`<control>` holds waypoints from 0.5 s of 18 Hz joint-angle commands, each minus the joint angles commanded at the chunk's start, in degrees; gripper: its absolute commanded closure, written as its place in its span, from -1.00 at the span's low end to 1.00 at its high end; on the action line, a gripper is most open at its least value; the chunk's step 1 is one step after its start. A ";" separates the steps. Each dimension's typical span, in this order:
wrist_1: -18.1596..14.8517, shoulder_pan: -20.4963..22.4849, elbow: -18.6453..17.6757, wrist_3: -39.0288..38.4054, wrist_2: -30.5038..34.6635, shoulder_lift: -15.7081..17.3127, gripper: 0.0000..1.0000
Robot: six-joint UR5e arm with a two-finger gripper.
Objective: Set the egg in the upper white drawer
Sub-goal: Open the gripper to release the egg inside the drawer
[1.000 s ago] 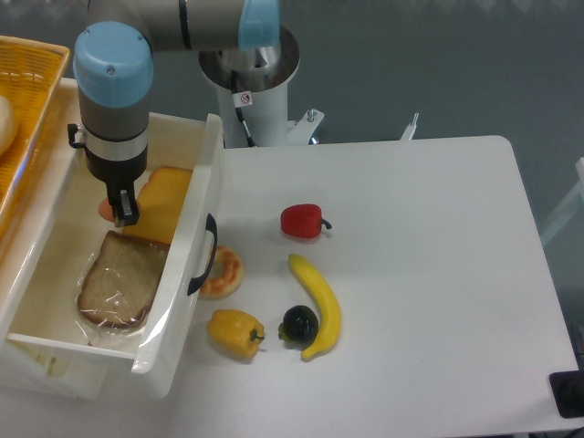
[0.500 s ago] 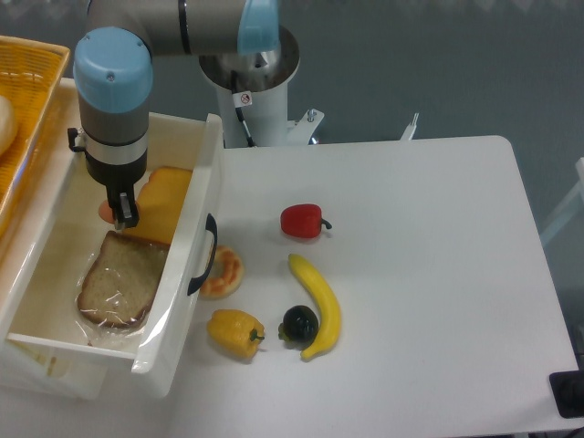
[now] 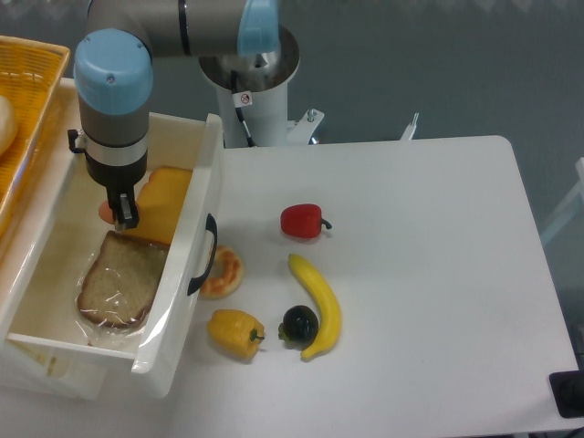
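The egg (image 3: 106, 211) shows as a small pinkish-orange sliver inside the upper white drawer (image 3: 203, 182), near its back left. My gripper (image 3: 119, 210) hangs down at a slight tilt into the drawer over the egg, and one dark finger (image 3: 125, 211) stands against the egg's right side. The wrist hides the other finger and most of the egg, so the jaws' state does not show. The drawer is pulled open, with its black handle (image 3: 203, 255) facing the table.
In the drawer lie a wrapped bread slice (image 3: 119, 278) and a yellow cheese block (image 3: 164, 201). A yellow wicker basket (image 3: 27, 109) stands to the left. On the table are a donut (image 3: 224, 271), a red pepper (image 3: 303, 221), a banana (image 3: 319, 306), a yellow pepper (image 3: 235, 332) and a black fruit (image 3: 298, 323).
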 joint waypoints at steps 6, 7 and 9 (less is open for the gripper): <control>0.00 -0.53 0.00 -0.09 0.45 -0.18 -0.14; 0.00 -0.53 0.00 -0.09 0.45 -0.09 -0.14; 0.00 -0.53 0.09 -0.09 0.45 -0.09 -0.15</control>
